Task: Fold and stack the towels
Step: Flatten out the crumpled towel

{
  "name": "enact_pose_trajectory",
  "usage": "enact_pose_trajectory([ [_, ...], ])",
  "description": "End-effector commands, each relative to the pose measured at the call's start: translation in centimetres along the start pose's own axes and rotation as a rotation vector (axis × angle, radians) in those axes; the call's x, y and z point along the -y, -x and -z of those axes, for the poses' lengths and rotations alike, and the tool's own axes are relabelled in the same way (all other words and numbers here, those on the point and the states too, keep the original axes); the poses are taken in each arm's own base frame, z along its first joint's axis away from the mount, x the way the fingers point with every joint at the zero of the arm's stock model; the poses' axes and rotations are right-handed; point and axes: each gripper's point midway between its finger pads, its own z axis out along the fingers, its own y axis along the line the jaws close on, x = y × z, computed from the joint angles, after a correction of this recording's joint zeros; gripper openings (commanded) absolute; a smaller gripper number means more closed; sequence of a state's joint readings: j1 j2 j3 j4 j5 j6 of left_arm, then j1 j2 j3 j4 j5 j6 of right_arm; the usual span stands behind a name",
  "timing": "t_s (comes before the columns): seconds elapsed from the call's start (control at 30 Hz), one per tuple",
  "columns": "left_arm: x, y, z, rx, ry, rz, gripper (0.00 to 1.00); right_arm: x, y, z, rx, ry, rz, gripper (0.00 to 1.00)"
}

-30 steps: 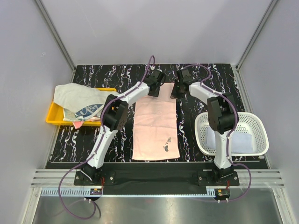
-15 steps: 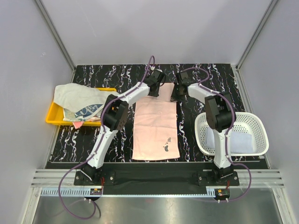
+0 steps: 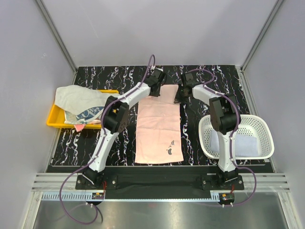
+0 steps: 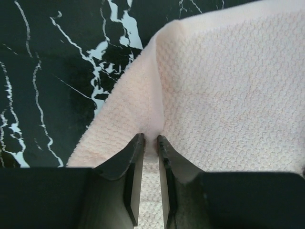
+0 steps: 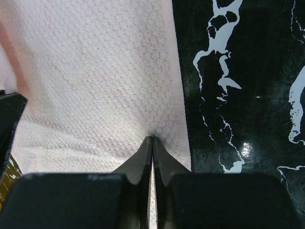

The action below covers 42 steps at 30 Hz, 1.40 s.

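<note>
A pale pink towel (image 3: 158,129) lies spread flat on the black marbled table, with a small dark print near its front right corner. My left gripper (image 3: 156,90) is at its far left corner; in the left wrist view the jaws (image 4: 151,140) stand narrow, pinching a raised ridge of the pink cloth (image 4: 228,86). My right gripper (image 3: 178,95) is at the far right corner, its fingers (image 5: 152,138) pressed together on a pucker of the same towel (image 5: 95,71) close to its right edge. More towels (image 3: 78,102), whitish and blue-printed, are heaped at the left.
The heap lies in a yellow tray (image 3: 51,118) at the table's left edge. A white mesh basket (image 3: 267,138) stands at the right beside the right arm, with a pale folded towel (image 3: 243,145) inside. Grey walls close in the back and sides.
The left gripper's jaws have narrowed onto the towel's far left corner and its wrist has shifted slightly. The right gripper has closed a little more. The towel has not moved.
</note>
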<state>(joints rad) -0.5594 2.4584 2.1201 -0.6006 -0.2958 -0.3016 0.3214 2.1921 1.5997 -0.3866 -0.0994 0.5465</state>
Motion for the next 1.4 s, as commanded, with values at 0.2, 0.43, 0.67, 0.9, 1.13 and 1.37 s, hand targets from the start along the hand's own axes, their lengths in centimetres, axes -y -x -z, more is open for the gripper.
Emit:
enact_pose_trajectory([
  [0.2, -1.3, 5.4, 3.9, 0.129, -0.016, 0.031, 0.09, 0.5, 0.7, -0.4, 0.002, -0.007, -0.012, 0.06],
  [0.43, -1.7, 5.6, 4.1, 0.128, -0.023, 0.022, 0.00, -0.4, 5.2, 1.3, 0.119, 0.007, 0.027, 0.36],
  [0.67, -1.6, 6.0, 4.9, 0.132, -0.052, 0.013, 0.00, 0.7, 10.5, -0.3, 0.193, -0.081, 0.046, 0.41],
  [0.9, -1.4, 6.8, 6.0, 0.151, -0.077, 0.011, 0.00, 1.5, 12.0, -2.1, 0.207, -0.146, 0.060, 0.41],
  [1.13, -1.0, 7.0, 6.2, 0.155, -0.106, 0.003, 0.00, 1.4, 12.7, -2.9, 0.219, -0.155, 0.089, 0.46],
  [1.37, -0.9, 6.8, 6.2, 0.147, -0.113, -0.003, 0.00, 0.9, 12.2, -3.7, 0.215, -0.133, 0.098, 0.50],
])
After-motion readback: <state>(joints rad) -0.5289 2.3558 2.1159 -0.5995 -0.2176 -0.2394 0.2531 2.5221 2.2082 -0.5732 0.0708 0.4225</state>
